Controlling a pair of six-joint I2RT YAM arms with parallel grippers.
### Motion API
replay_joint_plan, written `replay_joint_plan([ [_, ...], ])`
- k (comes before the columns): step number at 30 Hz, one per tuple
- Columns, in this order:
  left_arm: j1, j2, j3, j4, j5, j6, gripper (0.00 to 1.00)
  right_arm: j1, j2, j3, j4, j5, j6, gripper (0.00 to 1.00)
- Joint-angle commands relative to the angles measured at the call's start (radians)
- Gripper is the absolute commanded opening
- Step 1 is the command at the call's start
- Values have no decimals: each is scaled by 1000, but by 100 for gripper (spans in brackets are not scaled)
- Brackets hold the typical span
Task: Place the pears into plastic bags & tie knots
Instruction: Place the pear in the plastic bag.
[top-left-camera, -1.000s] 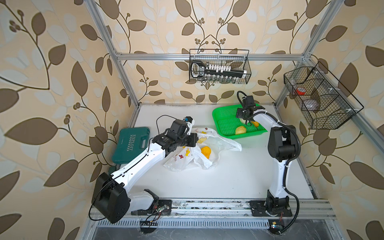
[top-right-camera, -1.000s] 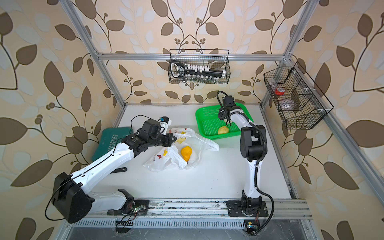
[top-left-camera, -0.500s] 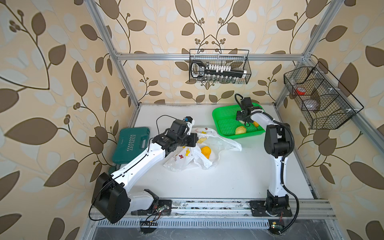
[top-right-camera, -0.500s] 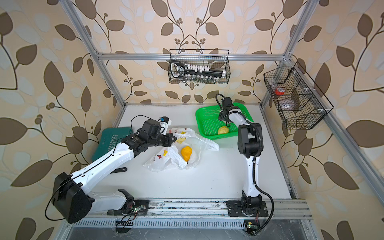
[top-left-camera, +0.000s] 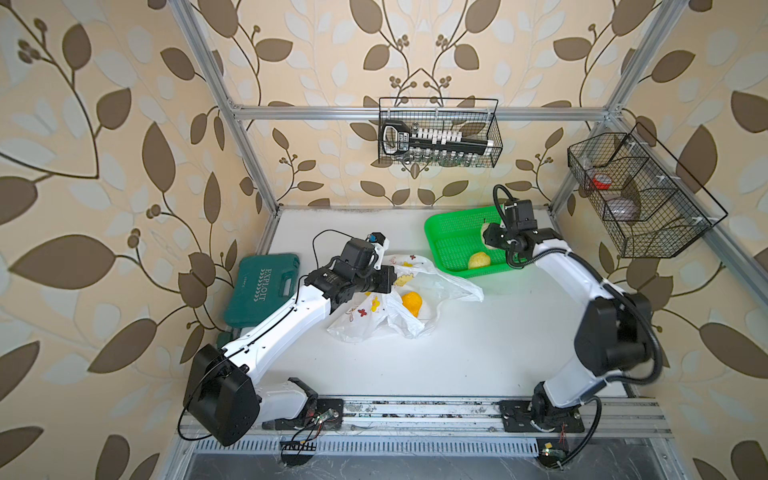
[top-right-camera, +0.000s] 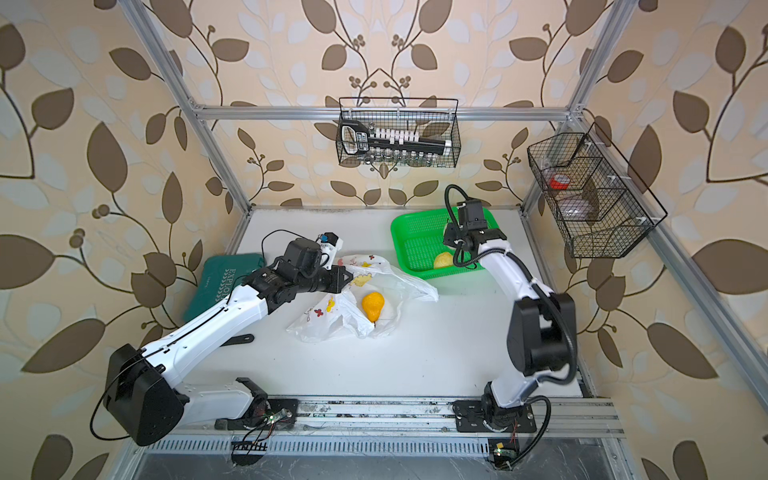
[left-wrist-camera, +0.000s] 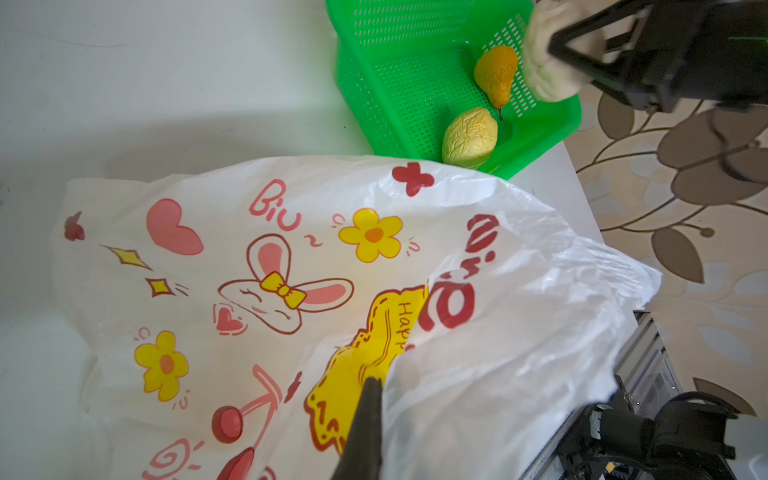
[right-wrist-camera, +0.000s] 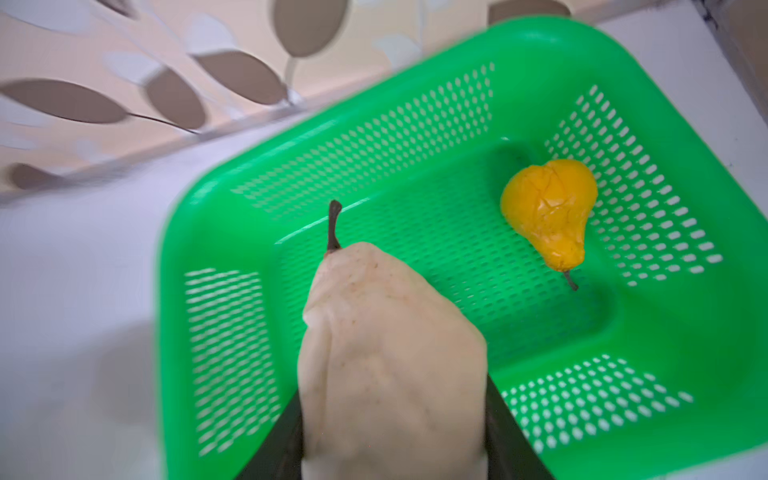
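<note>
The printed white plastic bag (top-left-camera: 440, 286) (left-wrist-camera: 291, 270) lies crumpled mid-table, and no knots show on it. One orange pear (top-left-camera: 412, 301) (top-right-camera: 372, 305) rests in it. My left gripper (top-left-camera: 390, 277) (left-wrist-camera: 370, 386) is shut on the bag's edge. My right gripper (top-left-camera: 489, 237) (right-wrist-camera: 392, 415) is shut on a cream pear (right-wrist-camera: 390, 353) (left-wrist-camera: 544, 62) held over the green basket (top-left-camera: 449, 237) (right-wrist-camera: 415, 124). An orange pear (right-wrist-camera: 548, 212) (left-wrist-camera: 496, 75) and a pale yellow pear (top-left-camera: 479, 260) (left-wrist-camera: 469, 137) lie in the basket.
A dark green tool case (top-left-camera: 266, 286) lies at the table's left edge beside my left arm. Wire baskets hang on the back wall (top-left-camera: 438, 133) and the right wall (top-left-camera: 636, 195). Aluminium frame posts stand at the back corners.
My right gripper's jaws have closed on the cream pear over the basket, and that arm's elbow has swung toward the front right. The left arm and bag have not moved.
</note>
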Motion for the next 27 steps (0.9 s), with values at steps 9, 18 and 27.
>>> replay_joint_plan([
  [9, -2, -17, 1, -3, 5, 0, 0, 487, -484, -415, 52, -43, 287, 32],
  [18, -1, -6, 19, -13, 8, 2, 0, 602, -347, -450, 163, -17, 354, 29],
  [27, -1, 5, 15, -5, 15, 13, 0, 689, -629, -459, -28, 51, 406, 30],
])
